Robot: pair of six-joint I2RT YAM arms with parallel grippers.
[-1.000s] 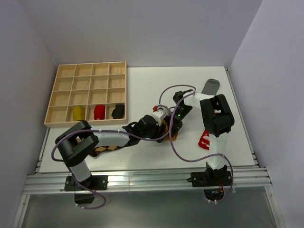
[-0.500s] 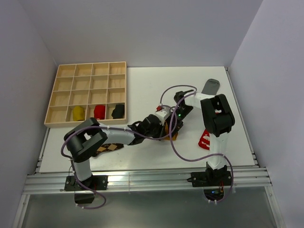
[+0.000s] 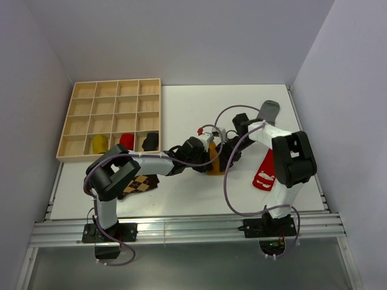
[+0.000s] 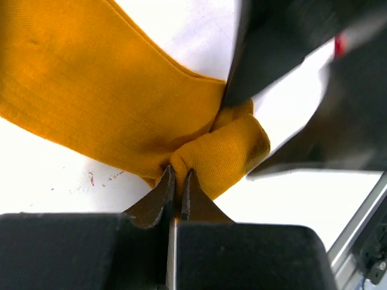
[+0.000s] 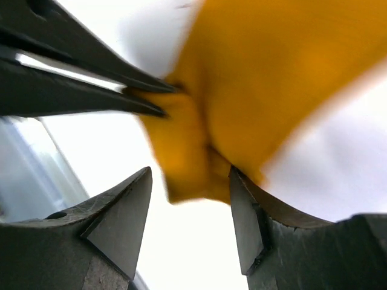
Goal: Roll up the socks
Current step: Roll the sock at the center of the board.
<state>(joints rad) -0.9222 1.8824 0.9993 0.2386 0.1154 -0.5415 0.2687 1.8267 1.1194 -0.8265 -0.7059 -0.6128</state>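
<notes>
The left hand (image 4: 176, 181) was pinched narrow on a fold of the mustard sock (image 4: 91, 90) — the right hand (image 5: 190, 178) stood wide around that fold, over the counter (image 3: 181, 109).

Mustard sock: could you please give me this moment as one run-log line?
object: mustard sock | left gripper: shut on its fold | right gripper: open, straddling fold

We see the mustard sock (image 3: 213, 165) (image 4: 91, 90) at mid-table, spread mostly flat, one end bunched into a tight fold. The argyle sock (image 3: 138, 184) lies flat near the front left; the red sock (image 3: 265, 172) – white marks up – lies flat on the right, the grey sock (image 3: 268, 110) beyond it. A yellow bundle (image 3: 99, 143), red bundle (image 3: 126, 142) and black bundle (image 3: 150, 141) sit in neighbouring compartments of the tray (image 3: 109, 157) – its nearest row.
</notes>
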